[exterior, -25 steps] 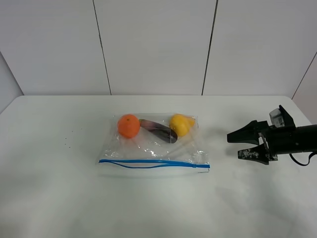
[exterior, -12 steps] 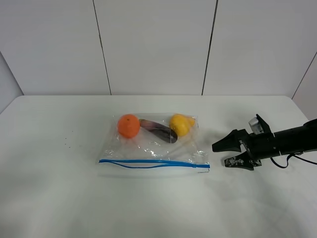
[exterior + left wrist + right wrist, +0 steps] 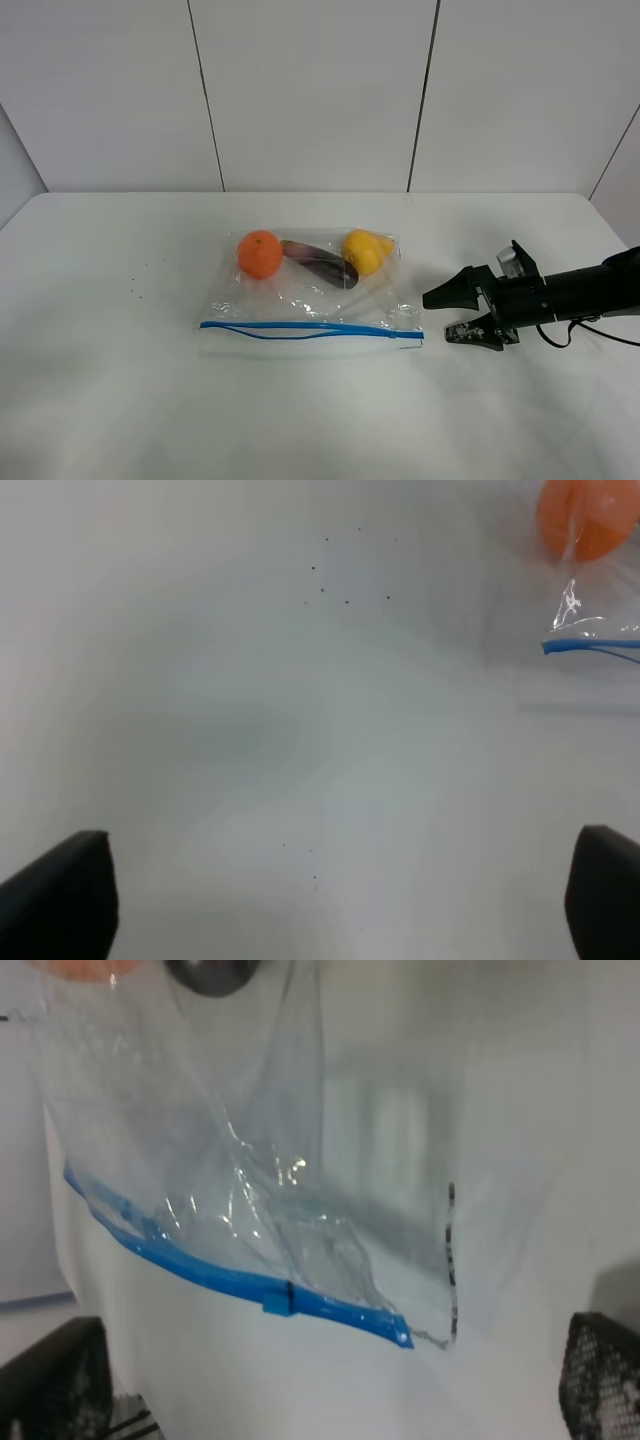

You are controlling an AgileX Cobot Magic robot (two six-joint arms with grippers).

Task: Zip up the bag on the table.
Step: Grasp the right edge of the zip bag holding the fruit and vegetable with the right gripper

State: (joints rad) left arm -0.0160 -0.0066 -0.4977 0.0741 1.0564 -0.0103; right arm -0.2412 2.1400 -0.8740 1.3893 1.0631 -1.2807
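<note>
The clear bag [image 3: 300, 298] lies flat mid-table [image 3: 110, 400], its blue zipper strip [image 3: 310, 329] along the near edge. An orange [image 3: 260, 253], a dark eggplant [image 3: 322, 264] and a yellow pear [image 3: 366, 250] show through at its far side. My right gripper [image 3: 437, 316] is open and low over the table, just right of the bag's right end, touching nothing. The right wrist view shows the zipper strip [image 3: 215, 1270], a small blue slider [image 3: 279, 1300] and the bag's corner between its fingertips [image 3: 50, 1380]. My left gripper [image 3: 330, 900] is open over bare table; the orange [image 3: 588, 515] and the zipper's end [image 3: 592, 648] sit at that view's edge.
White wall panels [image 3: 310, 90] stand behind the table's far edge. A few dark specks [image 3: 135, 290] dot the tabletop left of the bag. The left arm is outside the exterior high view.
My right gripper has moved left toward the bag's right end and dropped lower, still open. The bag has not moved.
</note>
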